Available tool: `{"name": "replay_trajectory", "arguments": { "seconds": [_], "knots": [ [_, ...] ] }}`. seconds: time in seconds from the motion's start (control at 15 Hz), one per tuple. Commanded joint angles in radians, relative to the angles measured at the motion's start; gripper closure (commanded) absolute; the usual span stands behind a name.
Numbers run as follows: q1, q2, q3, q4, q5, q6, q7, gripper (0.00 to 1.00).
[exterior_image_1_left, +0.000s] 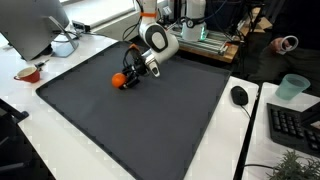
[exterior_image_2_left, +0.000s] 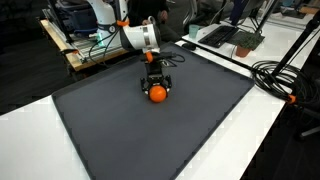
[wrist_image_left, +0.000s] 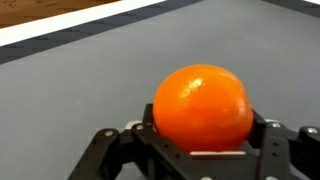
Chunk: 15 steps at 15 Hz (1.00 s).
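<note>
My end effector (exterior_image_2_left: 156, 88) is clamped on the orange (wrist_image_left: 201, 105), centre of frame, squeezing both sides so it can't roll across the worktop (exterior_image_2_left: 200, 125).

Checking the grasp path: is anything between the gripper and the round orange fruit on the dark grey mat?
Nothing visible. The round orange fruit sits between the fingers of the gripper on the dark grey mat, with no other object beside it.

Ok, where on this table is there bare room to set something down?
The dark mat is bare nearly everywhere: between the orange and the near edge, and across to the mouse side. Crowded: the far edge around the gripper, and the white margins holding the mouse, keyboard, cup and red mug.
</note>
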Motion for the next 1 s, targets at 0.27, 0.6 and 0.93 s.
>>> {"name": "replay_trajectory", "arguments": {
  "seconds": [0.27, 0.6, 0.93],
  "knots": [
    [0.020, -0.041, 0.008, -0.045, 0.000, -0.053, -0.007, 0.44],
    [0.030, -0.085, 0.009, -0.076, 0.000, -0.063, -0.013, 0.44],
    [0.030, -0.119, 0.010, -0.094, 0.000, -0.064, -0.015, 0.44]
  ]
}}
